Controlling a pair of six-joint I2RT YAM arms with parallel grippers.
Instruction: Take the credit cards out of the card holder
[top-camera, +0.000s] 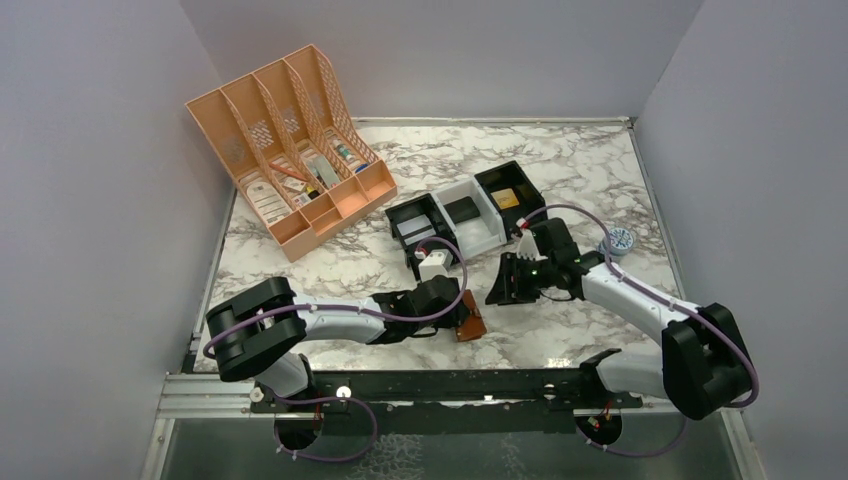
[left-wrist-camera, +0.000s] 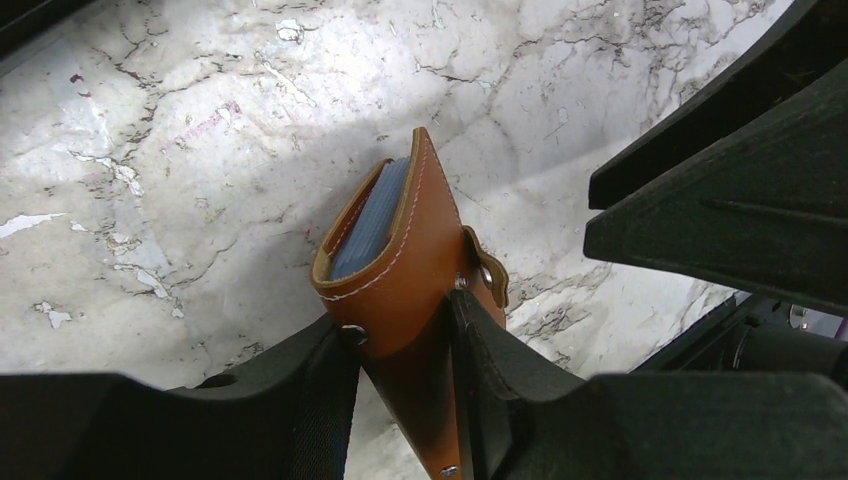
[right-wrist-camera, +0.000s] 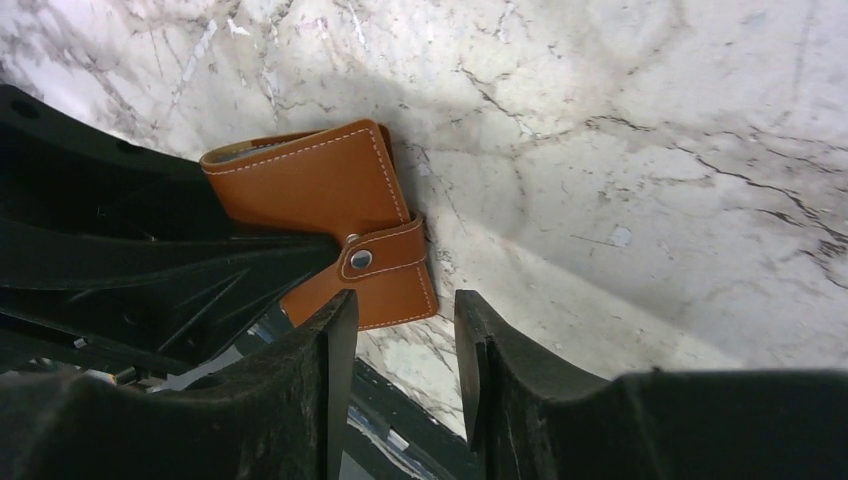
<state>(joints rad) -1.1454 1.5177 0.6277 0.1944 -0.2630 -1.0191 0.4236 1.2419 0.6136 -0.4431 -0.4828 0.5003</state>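
Note:
The card holder (left-wrist-camera: 405, 270), a brown leather wallet, is folded with its snap tab (right-wrist-camera: 385, 252) unfastened. It stands on edge just above the marble, and my left gripper (left-wrist-camera: 400, 325) is shut on its lower part. The blue-grey edges of the credit cards (left-wrist-camera: 370, 220) peek out of its open end. In the top view the card holder (top-camera: 471, 322) sits near the table's front middle, at the tip of my left gripper (top-camera: 452, 303). My right gripper (right-wrist-camera: 405, 340) is open and empty, a little to the right of the wallet's tab corner; from above, the right gripper (top-camera: 508, 282) is apart from the wallet.
Black and white trays (top-camera: 465, 215) with small items sit behind the grippers. An orange file organiser (top-camera: 285, 150) stands at the back left. A small round tub stands at the right. The black front rail (top-camera: 450, 385) runs along the near edge.

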